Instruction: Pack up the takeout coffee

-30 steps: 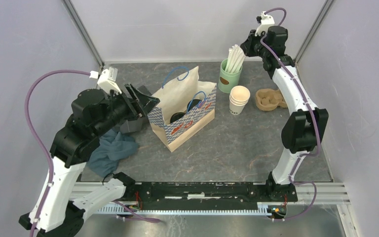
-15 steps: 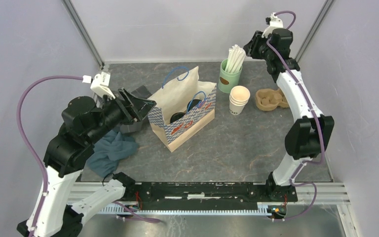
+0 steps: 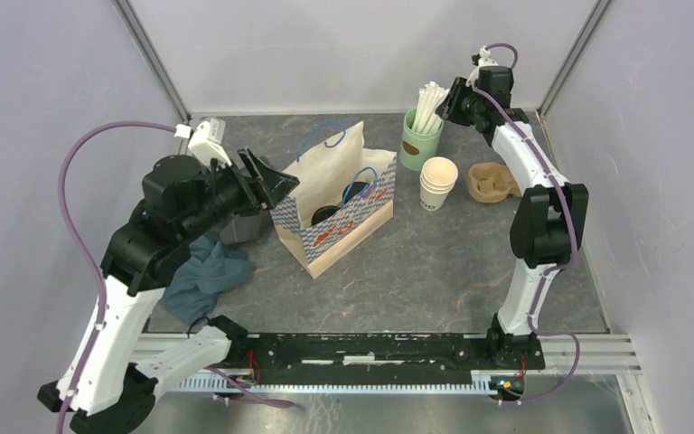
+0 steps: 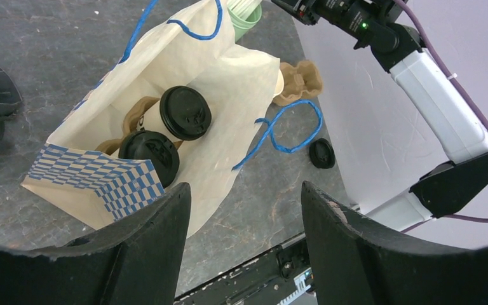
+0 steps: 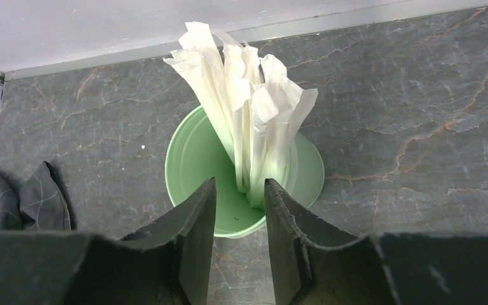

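Left gripper (image 4: 244, 194): spread wide, empty, above paper bag (image 4: 229, 82). Inside bag: two takeout coffees (image 4: 186, 113), white cups, round black lids, side by side. Right gripper (image 5: 238, 197): part-open, gripping nothing, over green straw cup (image 5: 190, 159).

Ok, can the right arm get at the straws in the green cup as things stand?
Probably yes. The right end effector hangs over the straws in the green cup, jaws parted, with nothing between it and the bundle.
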Controlling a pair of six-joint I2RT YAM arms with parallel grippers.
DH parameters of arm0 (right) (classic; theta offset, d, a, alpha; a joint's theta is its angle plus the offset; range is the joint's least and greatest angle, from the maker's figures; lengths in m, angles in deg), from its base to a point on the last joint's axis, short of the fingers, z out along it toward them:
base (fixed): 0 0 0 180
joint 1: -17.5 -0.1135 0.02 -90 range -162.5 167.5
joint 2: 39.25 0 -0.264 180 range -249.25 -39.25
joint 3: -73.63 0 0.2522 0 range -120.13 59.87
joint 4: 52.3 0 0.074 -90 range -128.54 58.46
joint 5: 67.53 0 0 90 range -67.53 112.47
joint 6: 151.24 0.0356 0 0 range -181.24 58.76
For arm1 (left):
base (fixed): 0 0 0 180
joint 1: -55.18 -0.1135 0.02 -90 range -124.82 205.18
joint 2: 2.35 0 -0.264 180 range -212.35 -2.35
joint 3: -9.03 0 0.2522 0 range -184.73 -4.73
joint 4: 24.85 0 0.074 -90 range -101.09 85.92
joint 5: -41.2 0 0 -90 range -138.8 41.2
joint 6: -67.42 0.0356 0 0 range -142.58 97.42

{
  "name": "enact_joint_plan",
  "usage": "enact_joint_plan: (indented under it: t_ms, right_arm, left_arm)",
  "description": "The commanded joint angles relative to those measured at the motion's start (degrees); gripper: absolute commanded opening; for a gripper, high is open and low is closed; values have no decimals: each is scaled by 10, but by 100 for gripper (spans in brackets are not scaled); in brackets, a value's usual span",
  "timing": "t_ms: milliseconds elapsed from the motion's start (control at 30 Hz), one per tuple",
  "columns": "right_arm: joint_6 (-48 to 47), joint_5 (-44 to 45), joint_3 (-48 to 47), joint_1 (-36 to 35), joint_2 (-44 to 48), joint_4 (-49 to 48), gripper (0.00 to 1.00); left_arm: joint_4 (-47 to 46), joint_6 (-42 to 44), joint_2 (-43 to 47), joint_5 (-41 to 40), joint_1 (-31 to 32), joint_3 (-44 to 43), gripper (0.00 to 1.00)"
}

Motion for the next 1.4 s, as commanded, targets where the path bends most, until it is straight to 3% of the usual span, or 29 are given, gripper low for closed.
enact_joint_plan:
  t_ms: [0,100,700,933,1100,1367]
  right_arm:
    - [10,-7,-34,3,-21,-21,38]
    - [16,-14,-42,3,-35,-27,33]
    - [13,-10,-101,2,-99,-40,25]
    - [9,-10,-116,3,-107,-44,15]
    - [12,-12,-115,2,-76,-40,6]
    - [-23,24,-95,0,7,-16,2]
  left_arm:
    - [-17,17,-9,-5,-2,-20,70]
    - [-21,21,-15,-8,-2,-20,70]
    - [-36,37,-55,-14,-2,-29,69]
    - [-36,38,-56,-16,-2,-29,69]
    - [-33,38,-54,-15,-2,-32,69]
    - [-31,35,-27,-10,-2,-22,69]
